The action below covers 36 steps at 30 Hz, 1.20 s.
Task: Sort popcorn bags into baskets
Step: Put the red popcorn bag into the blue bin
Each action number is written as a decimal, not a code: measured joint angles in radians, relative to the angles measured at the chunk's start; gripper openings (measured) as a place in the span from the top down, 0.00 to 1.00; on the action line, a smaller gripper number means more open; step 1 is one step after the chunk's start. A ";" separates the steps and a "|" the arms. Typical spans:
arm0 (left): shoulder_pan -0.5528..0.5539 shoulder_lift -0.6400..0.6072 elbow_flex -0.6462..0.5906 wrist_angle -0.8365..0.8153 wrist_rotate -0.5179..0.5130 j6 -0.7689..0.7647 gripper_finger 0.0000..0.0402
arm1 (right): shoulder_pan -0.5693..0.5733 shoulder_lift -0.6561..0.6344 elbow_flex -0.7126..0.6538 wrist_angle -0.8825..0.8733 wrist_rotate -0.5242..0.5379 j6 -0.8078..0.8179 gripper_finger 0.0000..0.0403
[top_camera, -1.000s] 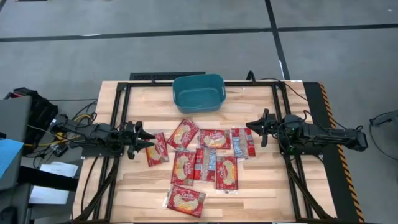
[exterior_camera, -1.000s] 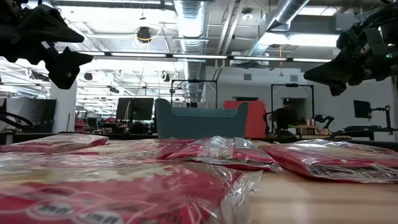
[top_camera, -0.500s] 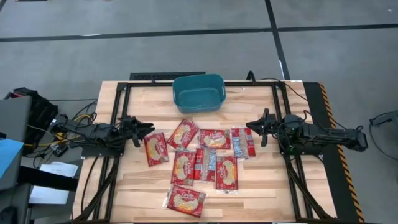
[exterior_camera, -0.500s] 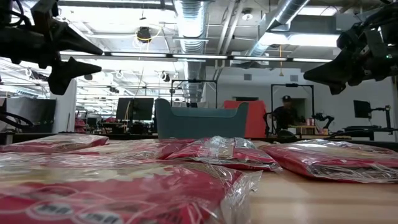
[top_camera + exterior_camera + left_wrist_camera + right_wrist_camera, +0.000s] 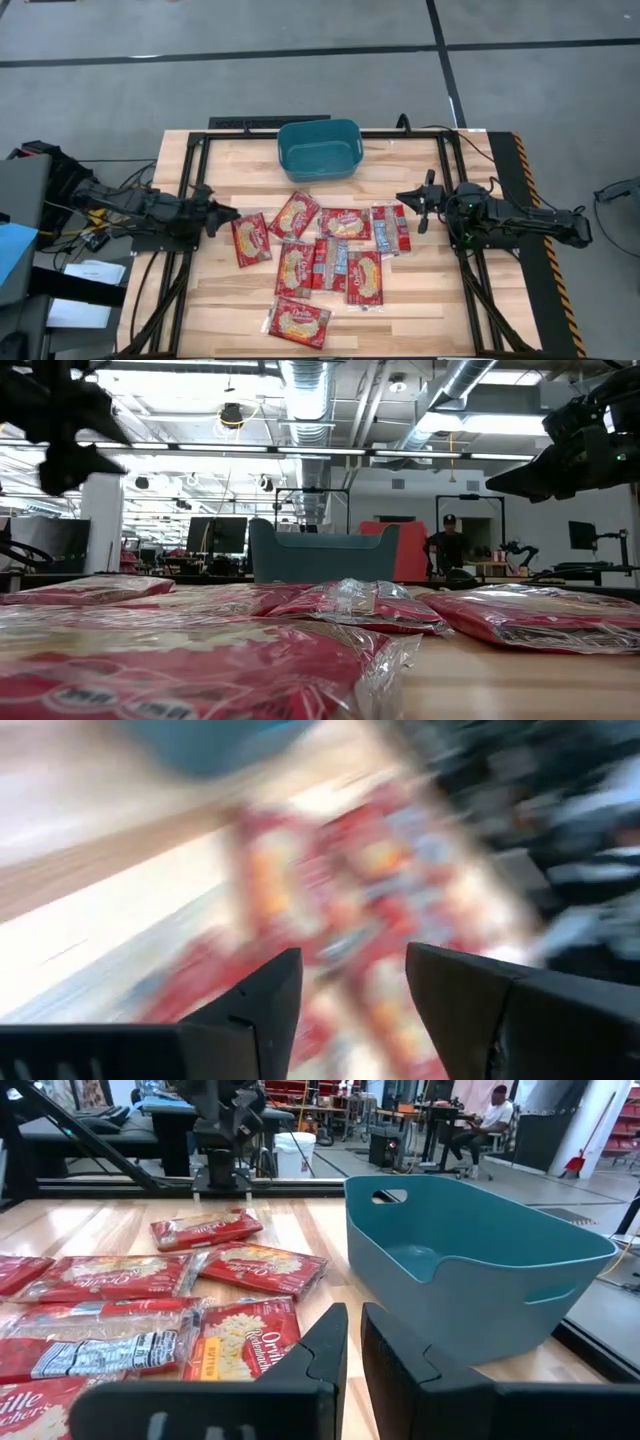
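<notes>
Several red popcorn bags (image 5: 325, 250) lie flat on the wooden table, some overlapping. The leftmost one (image 5: 251, 240) lies apart, and one (image 5: 300, 322) lies near the front edge. The teal basket (image 5: 319, 149) stands at the far middle, with nothing showing inside it (image 5: 470, 1260). My left gripper (image 5: 228, 212) hovers open just left of the leftmost bag, nothing between its fingers (image 5: 350, 990). My right gripper (image 5: 408, 200) is shut and points level at the right end of the bags, above the table (image 5: 354, 1342).
Black frame rails (image 5: 190, 190) run along both sides of the table, and cables lie off its left edge (image 5: 110, 215). Bare wood (image 5: 420, 300) shows at the near right. A person (image 5: 447, 545) is in the room beyond the table.
My left gripper has drawn back a little toward the table's left edge, rolling and tipping as it went. It stays open with nothing held. My right gripper has rolled slightly in place. The bags and the basket have not moved.
</notes>
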 joint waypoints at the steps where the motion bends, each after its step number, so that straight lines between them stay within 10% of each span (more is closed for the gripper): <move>1: 0.006 0.046 0.041 -0.083 0.002 -0.034 0.59 | 0.000 0.000 0.000 0.000 0.000 0.000 0.85; 6: 0.051 0.287 0.151 -0.308 0.005 -0.158 0.59 | 0.000 0.000 0.000 0.004 0.000 0.000 0.85; 20: 0.230 0.737 0.110 -0.251 0.188 -0.396 0.26 | 0.000 0.000 0.007 0.005 -0.004 0.347 0.85; 36: 0.220 1.043 0.068 0.278 0.294 -0.428 0.27 | 0.000 0.000 0.010 -0.001 -0.003 0.359 0.85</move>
